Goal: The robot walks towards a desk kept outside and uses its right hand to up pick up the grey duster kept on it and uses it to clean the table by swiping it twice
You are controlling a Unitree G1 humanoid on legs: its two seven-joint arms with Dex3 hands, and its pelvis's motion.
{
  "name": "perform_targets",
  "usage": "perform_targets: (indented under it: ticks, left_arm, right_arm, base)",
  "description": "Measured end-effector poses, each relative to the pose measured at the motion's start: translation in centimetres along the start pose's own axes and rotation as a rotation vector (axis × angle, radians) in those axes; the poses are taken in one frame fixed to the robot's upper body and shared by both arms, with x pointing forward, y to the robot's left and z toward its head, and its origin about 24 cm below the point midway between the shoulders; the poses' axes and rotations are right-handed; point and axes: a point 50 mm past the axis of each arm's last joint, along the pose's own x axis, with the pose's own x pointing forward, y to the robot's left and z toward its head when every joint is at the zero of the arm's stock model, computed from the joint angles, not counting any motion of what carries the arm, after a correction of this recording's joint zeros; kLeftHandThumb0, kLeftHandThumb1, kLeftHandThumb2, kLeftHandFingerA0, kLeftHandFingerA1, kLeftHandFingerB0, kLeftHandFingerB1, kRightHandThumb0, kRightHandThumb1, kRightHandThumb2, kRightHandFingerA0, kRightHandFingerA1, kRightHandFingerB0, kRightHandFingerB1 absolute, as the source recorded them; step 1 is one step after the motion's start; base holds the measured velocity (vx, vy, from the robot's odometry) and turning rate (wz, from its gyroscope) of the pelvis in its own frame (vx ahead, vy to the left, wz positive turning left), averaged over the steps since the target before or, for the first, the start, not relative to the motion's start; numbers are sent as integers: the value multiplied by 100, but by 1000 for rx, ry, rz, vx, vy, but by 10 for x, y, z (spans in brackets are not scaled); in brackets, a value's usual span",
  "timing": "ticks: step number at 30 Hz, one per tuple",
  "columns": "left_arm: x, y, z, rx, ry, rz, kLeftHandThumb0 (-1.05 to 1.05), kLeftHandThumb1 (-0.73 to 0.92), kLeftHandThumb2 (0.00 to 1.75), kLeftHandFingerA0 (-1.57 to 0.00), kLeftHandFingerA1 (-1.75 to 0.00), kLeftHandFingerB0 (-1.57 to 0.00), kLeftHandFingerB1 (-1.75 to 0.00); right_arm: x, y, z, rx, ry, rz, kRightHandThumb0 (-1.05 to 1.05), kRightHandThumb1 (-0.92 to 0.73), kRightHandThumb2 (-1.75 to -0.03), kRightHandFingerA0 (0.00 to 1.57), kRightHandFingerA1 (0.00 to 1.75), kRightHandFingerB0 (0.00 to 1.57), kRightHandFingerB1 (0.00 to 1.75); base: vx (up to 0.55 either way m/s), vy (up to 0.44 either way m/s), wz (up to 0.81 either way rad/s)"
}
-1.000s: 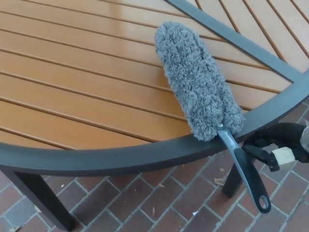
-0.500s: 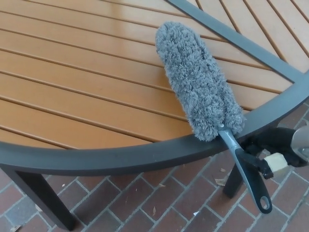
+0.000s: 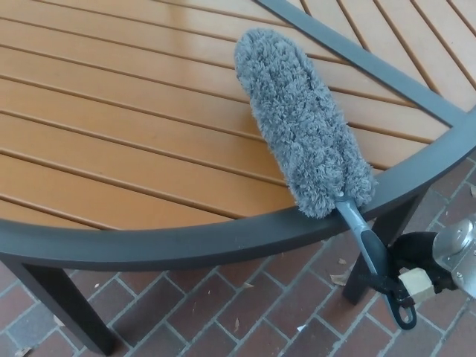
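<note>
My right hand reaches in below the table rim, fingers closing on the duster handle; whether the grip is firm I cannot tell. Up and left of them, the grey head lies on the slats.
</note>
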Motion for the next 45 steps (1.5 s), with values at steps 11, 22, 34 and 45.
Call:
perform_targets:
  ticks: [11, 22, 34, 45]
  left_arm:
    - [-1, -4, -3, 15, 8, -15, -2, 69, 59, -87, -58, -81, -57]
    - [-5, -9, -15, 27, 39, -34, 5, 68, 78, -84, -58, -81, -58]
    - [-6, -11, -17, 44, 46, -67, 1, 67, 69, -83, -60, -81, -60]
    - [-6, -11, -16, 59, 23, -97, 5, 67, 74, -85, -62, -83, -63]
  right_arm:
    - [2, 12, 31, 93, -67, -86, -65, -43, -82, 24, 63, 0, 15]
    - [0, 26, 53, 3, -90, -295, -22, -75, -68, 80, 157, 76, 79]
    - [7, 19, 43, -211, -7, -591, -28, -68, -68, 85, 157, 73, 88]
    - [5, 23, 24, -78, -102, -744, -25, -83, -69, 89, 172, 66, 143]
  base:
    - [0, 0, 0]
    - [0, 0, 0]
    - [0, 0, 0]
    - [0, 0, 0]
